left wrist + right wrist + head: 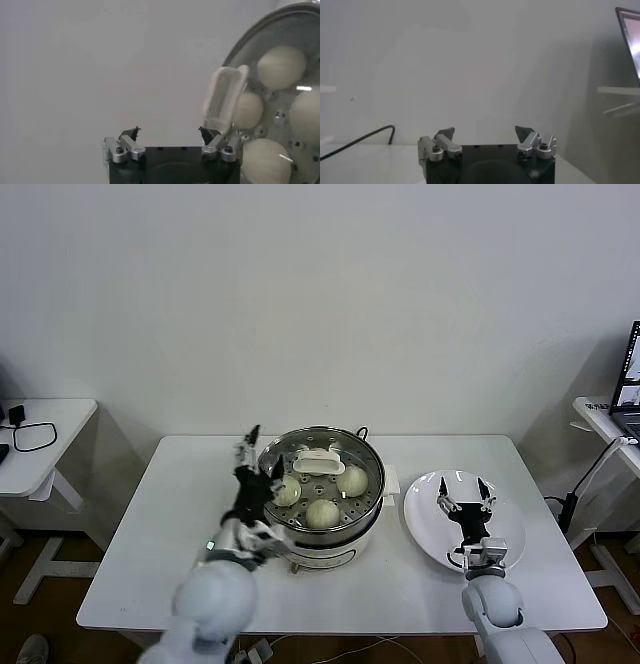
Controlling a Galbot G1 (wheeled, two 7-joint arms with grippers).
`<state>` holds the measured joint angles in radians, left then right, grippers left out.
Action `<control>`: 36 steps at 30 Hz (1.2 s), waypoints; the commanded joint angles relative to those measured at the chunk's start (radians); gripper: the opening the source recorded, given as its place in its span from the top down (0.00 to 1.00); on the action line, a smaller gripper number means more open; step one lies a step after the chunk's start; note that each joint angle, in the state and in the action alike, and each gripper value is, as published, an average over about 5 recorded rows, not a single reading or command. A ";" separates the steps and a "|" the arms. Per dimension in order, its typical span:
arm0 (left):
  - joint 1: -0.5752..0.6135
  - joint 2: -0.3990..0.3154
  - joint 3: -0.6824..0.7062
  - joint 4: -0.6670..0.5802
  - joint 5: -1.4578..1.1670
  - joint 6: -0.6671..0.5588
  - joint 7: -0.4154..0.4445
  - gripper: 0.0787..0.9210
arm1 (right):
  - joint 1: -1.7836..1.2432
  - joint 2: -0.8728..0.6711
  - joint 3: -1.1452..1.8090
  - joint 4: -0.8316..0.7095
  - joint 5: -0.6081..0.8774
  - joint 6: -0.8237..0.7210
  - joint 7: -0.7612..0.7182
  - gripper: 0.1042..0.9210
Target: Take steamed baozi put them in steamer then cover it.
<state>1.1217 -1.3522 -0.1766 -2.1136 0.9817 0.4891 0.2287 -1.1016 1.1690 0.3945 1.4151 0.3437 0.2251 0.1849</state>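
The steamer [312,556], a steel pot on a white base, stands mid-table with the cover [340,502] resting on it, its white handle [318,459] on top. Through the glass I see several baozi [322,513] on the perforated tray. My left gripper [258,459] hangs open just left of the pot's rim, holding nothing. In the left wrist view the cover's handle [224,100] stands just beyond one fingertip of that gripper [170,131], with baozi [281,66] under the glass. My right gripper [464,489] is open and empty over the white plate [430,524]; the right wrist view shows it [485,131] the same.
A power cord [362,431] runs behind the pot. A side desk [50,446] with a black cable stands at far left, and another desk with a laptop [630,384] at far right. The white table [180,514] carries the steamer, the plate and a small white item just right of the steamer.
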 commanded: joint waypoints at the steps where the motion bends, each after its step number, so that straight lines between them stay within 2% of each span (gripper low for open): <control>1: -0.015 0.093 -0.333 0.209 -1.011 -0.287 -0.183 0.12 | -0.028 -0.002 -0.008 0.035 0.082 -0.032 -0.069 0.12; 5: 0.008 0.100 -0.348 0.289 -1.017 -0.421 -0.163 0.12 | -0.043 -0.007 -0.007 0.044 0.089 -0.036 -0.075 0.12; 17: 0.048 0.091 -0.364 0.383 -1.032 -0.474 -0.132 0.12 | -0.101 -0.006 0.003 0.066 0.085 -0.029 -0.099 0.12; 36: 0.048 0.086 -0.357 0.419 -1.045 -0.514 -0.125 0.12 | -0.121 0.011 0.017 0.069 0.068 -0.029 -0.108 0.12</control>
<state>1.1675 -1.2678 -0.5215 -1.7214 -0.0212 0.0114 0.1046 -1.2130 1.1746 0.4120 1.4845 0.4160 0.1958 0.0820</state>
